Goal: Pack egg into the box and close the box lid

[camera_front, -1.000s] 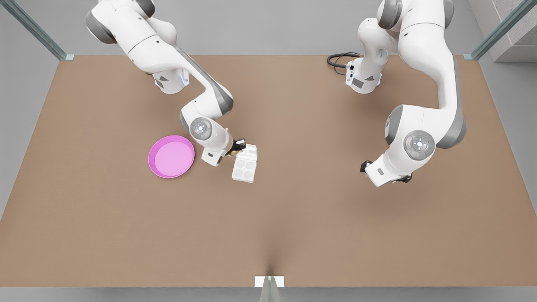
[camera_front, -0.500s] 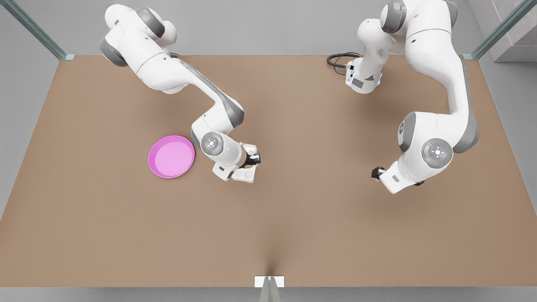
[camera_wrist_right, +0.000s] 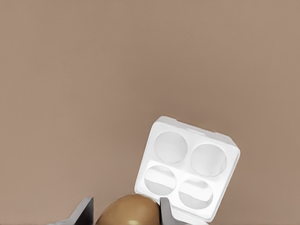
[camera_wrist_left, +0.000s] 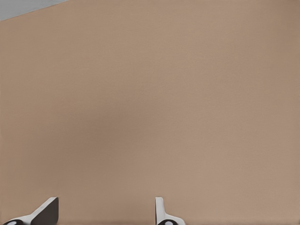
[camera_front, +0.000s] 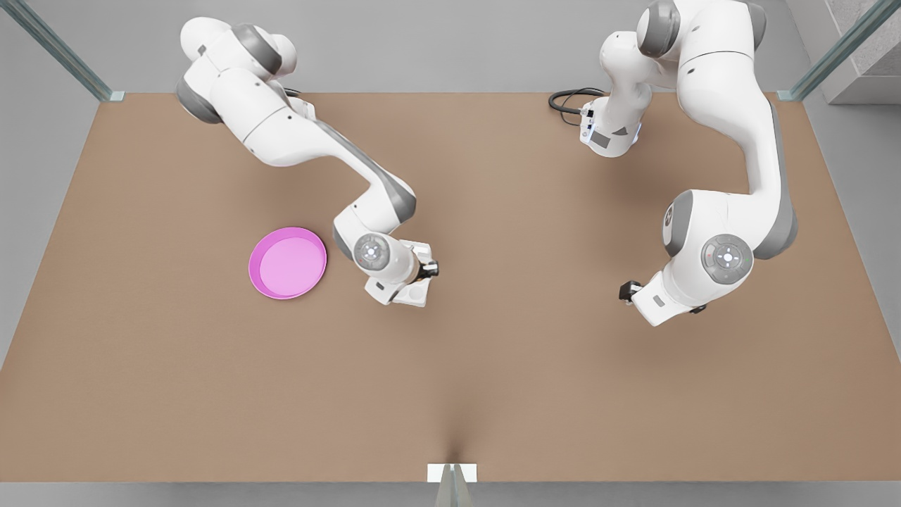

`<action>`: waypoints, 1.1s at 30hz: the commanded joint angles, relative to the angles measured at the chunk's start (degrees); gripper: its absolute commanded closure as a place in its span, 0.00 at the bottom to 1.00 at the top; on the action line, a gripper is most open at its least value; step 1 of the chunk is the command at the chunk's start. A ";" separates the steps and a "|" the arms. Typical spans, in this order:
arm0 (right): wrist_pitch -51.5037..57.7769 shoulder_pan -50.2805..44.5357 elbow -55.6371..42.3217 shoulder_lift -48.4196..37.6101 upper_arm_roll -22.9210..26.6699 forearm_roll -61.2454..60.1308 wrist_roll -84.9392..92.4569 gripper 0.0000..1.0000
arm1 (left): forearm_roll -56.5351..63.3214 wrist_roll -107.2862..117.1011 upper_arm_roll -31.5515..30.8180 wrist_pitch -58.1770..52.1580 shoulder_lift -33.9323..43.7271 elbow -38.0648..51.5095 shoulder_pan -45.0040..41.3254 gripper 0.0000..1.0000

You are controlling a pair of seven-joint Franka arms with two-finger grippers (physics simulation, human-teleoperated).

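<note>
Front view, table: the brown table (camera_front: 493, 380) carries everything; its wide bare middle keeps the two arms well apart, so the packing arm can work without crowding.
Arms: the arm on the front view's left is the right arm, since its wrist camera looks down on the box; it bends low over the box. The arm on the front view's right is the left arm and it waits, parked at about 3 o'clock from the box.
Plate: the pink plate (camera_front: 287, 263) lies at 9 o'clock from the box, near it but apart, with nothing on it.
Box: the box (camera_wrist_right: 187, 168) sits open on the table, four cups showing and none filled. In the front view the wrist covers most of it, which suits a drop from straight above.
Lid: I cannot make the lid out clearly.
Right gripper: the right gripper (camera_wrist_right: 125, 208) is clamped on the egg, poised above the box edge.
Left gripper: the left gripper (camera_wrist_left: 105, 211) hangs over bare table, fingers spread wide, holding nothing.
Egg: the egg (camera_wrist_right: 127, 211) rides between the right fingers, just beside the nearest cups, not yet in one; lowering it into a cup looks like the next step.
</note>
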State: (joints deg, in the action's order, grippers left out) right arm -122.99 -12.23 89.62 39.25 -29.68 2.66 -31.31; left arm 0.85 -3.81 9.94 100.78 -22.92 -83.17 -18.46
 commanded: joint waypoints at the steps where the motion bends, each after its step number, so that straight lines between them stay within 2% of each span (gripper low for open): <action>1: -2.43 0.01 0.11 0.21 -0.02 1.12 -3.32 0.45 | 0.03 0.11 -0.01 0.03 0.07 0.03 0.00 0.00; 16: -5.33 0.98 6.27 0.30 0.33 3.58 -2.44 0.43 | -0.76 0.03 -0.01 0.11 -0.37 -0.06 0.00 0.00; 18: -5.33 0.98 6.09 0.30 0.33 3.58 -2.53 0.00 | -0.76 0.03 -0.01 0.11 -0.37 -0.06 0.00 0.00; 23: -5.15 0.89 5.30 0.12 0.24 3.58 -2.44 0.00 | -0.76 0.03 -0.01 0.11 -0.55 0.03 -0.09 0.00; 24: -4.98 0.80 1.97 0.12 0.24 3.58 -1.75 0.00 | -0.76 0.03 -0.01 0.11 -0.55 0.03 -0.09 0.00; 26: -4.10 2.03 -8.66 -1.62 -0.73 3.14 11.33 0.00 | -0.76 0.11 -0.01 0.11 -0.55 0.03 -0.09 0.00; 27: 3.70 11.14 -11.39 -8.12 -6.94 2.87 21.27 0.00 | -0.67 0.38 -0.10 -0.59 -0.63 0.03 -0.97 0.00; 28: 20.46 28.18 -13.68 -14.45 -21.17 2.96 21.73 0.00 | -0.67 0.47 -1.67 -4.54 -0.28 0.20 -1.84 0.00; 29: 41.40 36.41 -15.79 -23.94 -23.85 3.57 24.96 0.00 | -0.50 7.73 -1.68 -5.77 -0.28 1.43 -5.70 0.00; 30: 42.83 17.46 -14.04 -31.60 3.96 3.05 29.29 0.00 | -0.58 22.68 -1.77 -10.25 -0.28 1.52 -11.85 0.00; 31: 40.13 4.93 -0.53 -37.05 21.51 1.21 28.67 0.00 | -2.07 40.26 -2.03 -17.02 -0.55 3.10 -21.61 0.59; 32: 30.00 9.15 5.56 -37.85 21.42 0.15 28.41 0.00 | -13.84 54.68 -2.03 -16.32 -3.35 3.19 -25.48 0.79; 33: 31.40 11.97 4.86 -37.76 21.33 -0.64 25.52 0.00 | -17.19 56.89 -2.03 -14.83 -4.50 3.19 -29.53 0.79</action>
State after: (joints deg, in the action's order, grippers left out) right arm -101.57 -2.38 91.74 3.22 -11.18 3.99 -23.31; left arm -7.05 6.40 7.88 92.36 -26.47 -80.21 -45.06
